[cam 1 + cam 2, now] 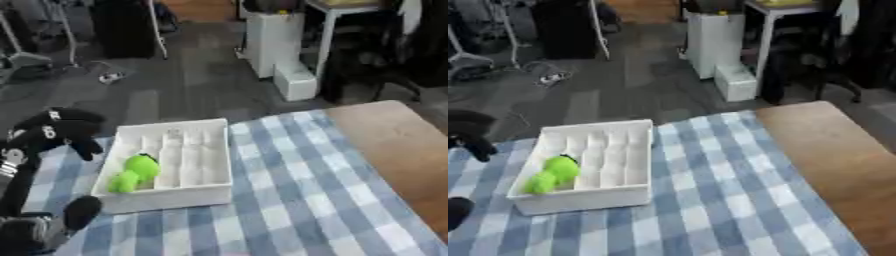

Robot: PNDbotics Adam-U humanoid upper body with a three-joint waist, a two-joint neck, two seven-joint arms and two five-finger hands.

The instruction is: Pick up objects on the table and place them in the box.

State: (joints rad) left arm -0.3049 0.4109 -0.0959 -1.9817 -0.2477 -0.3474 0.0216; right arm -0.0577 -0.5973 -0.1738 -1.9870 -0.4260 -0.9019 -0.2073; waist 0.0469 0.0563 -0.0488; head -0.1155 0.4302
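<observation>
A white ribbed box [188,194] stands on the blue-and-white checked cloth, left of the middle. Inside it, against the left wall, lies a bright green soft toy [133,173]. My left hand [58,129] hangs just left of the box's far left corner, apart from the box. It is black, its fingers [88,148] droop relaxed, and it holds nothing. My right hand shows in neither view.
The black rounded thumb tip of my left hand [80,211] sits low at the left, near the box's front corner. The checked cloth [306,200] stretches right of the box. Bare brown tabletop [398,145] runs along the right side. Beyond the far edge are floor and furniture.
</observation>
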